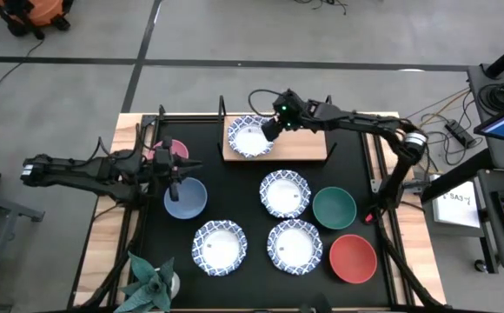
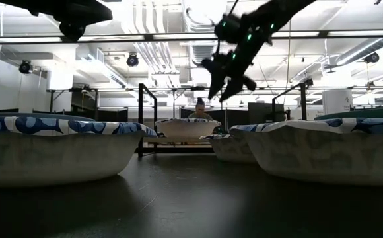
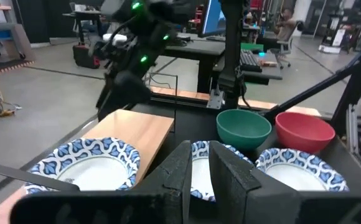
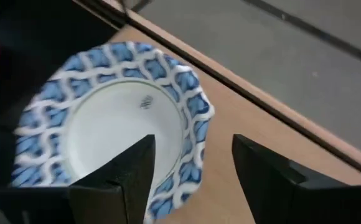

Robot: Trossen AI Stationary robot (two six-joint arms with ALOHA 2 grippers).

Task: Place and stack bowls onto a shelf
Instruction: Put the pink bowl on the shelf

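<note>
While the patterned bowl (image 1: 249, 137) rests on the shelf (image 1: 304, 148), right tool (image 1: 270, 129) released above.

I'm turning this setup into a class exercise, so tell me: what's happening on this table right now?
The right gripper hangs open over a blue-patterned white bowl sitting on the wooden shelf, its fingers either side of the bowl's rim. The left gripper waits near the pink bowl and the blue bowl, holding nothing. Three more patterned bowls, a green bowl and a red bowl sit on the black tabletop.
</note>
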